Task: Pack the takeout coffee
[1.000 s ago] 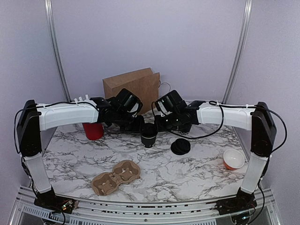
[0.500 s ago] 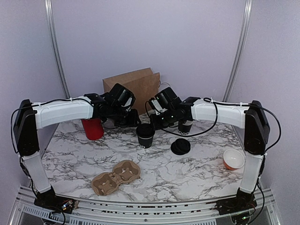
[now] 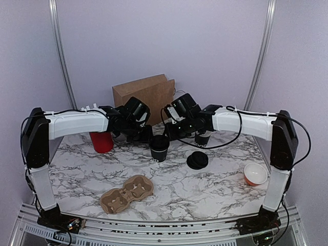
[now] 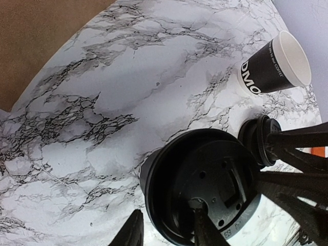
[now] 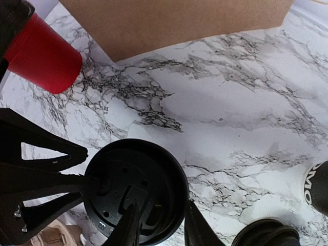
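My left gripper has its jaws parted at the rim of the small black lidded paper cup, which stands just ahead of its fingers. Over the last second the cup has shifted slightly left with both arms. My right gripper straddles the opposite rim, jaws parted; I cannot tell if they bite. The lid is seated, so I judge carrying comes next. The white marbled table has a brown paper bag beyond both grippers, with lilac walls around.

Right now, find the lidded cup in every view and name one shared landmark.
Top external: lidded cup at centre, in front of the bag.
Left wrist: cup at the bottom, right of centre; bag at top left.
Right wrist: cup at lower left; bag along the top.
Shared landmark: the bag.
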You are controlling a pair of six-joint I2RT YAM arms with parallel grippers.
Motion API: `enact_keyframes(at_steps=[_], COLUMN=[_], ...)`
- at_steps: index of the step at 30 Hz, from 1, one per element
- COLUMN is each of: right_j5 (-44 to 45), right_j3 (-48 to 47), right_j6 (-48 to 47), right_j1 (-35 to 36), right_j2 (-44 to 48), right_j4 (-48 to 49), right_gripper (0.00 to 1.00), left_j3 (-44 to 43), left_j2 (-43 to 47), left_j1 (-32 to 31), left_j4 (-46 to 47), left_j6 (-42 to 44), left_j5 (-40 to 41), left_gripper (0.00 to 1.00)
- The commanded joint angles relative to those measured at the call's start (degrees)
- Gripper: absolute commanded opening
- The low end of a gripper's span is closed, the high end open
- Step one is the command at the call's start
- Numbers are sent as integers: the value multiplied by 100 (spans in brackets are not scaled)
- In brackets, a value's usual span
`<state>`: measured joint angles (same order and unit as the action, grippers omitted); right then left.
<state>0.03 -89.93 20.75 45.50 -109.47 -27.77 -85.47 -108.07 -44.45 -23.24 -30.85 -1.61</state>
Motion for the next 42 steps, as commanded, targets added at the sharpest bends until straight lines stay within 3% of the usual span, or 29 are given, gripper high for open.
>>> enact_keyframes(at_steps=[1,8,21,42], right_j5=[-28,-458,-879,-1197], right_j3=[432,1257,1304,1713], right_j6=[441,894,1088,1085], right_j1=[-214,-381,-384,-375], right_j2=[607,884,517,339], right_j4=[336,956,1340,1476], right_gripper=[28,25,22,20], left_j3=[-240,-296,-401,241], left_j2=[-106,-115,-422,-270], left_j1=[41,47,74,12], left_j4=[30,94,200,505], left_j6=[97,88,242,20], left_j5=[-38,-32,148,17], left_gripper=[33,34,34,28])
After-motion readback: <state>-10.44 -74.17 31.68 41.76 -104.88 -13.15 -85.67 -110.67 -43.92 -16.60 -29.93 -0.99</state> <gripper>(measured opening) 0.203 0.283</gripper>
